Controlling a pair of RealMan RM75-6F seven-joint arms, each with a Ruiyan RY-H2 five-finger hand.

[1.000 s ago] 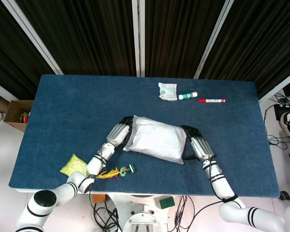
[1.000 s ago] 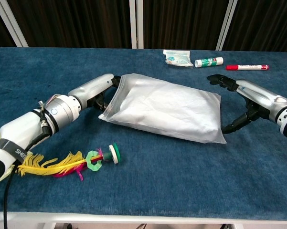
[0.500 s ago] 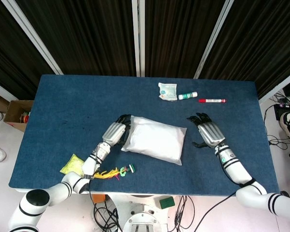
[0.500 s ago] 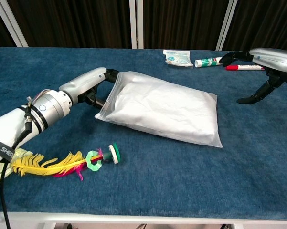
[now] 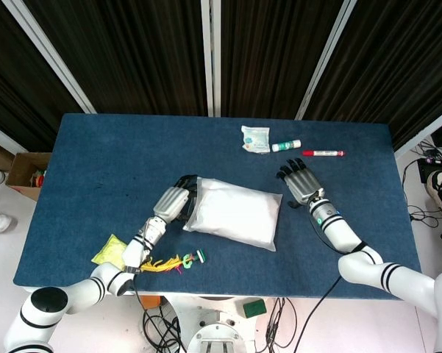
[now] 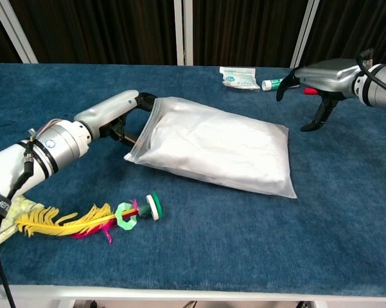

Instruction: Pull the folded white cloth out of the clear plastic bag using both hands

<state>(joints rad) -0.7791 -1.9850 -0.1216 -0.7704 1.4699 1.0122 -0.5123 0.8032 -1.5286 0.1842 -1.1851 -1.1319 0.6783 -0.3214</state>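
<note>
Both hands are needed, but you're only working one: your left hand (image 6: pixel 119 115) is gripping the bag (image 6: pixel 212 144) at its left edge on the counter (image 6: pixel 244 244), cloth inside. Your right hand (image 6: pixel 315 80) is hovering, fingers spread, holding nothing. Probably bring it in next.

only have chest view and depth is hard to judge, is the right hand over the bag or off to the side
observer: off to the side. From the head view the right hand sits right of the bag's far right corner, with bare table between them.
operator: is the marker under it
observer: no, the red marker lies whole just beyond the fingertips, not under the hand.
operator: whats the yellow thing cut off at my bottom left
observer: a yellow-green packet, flat on the table near its front edge, left of the left forearm.
</note>
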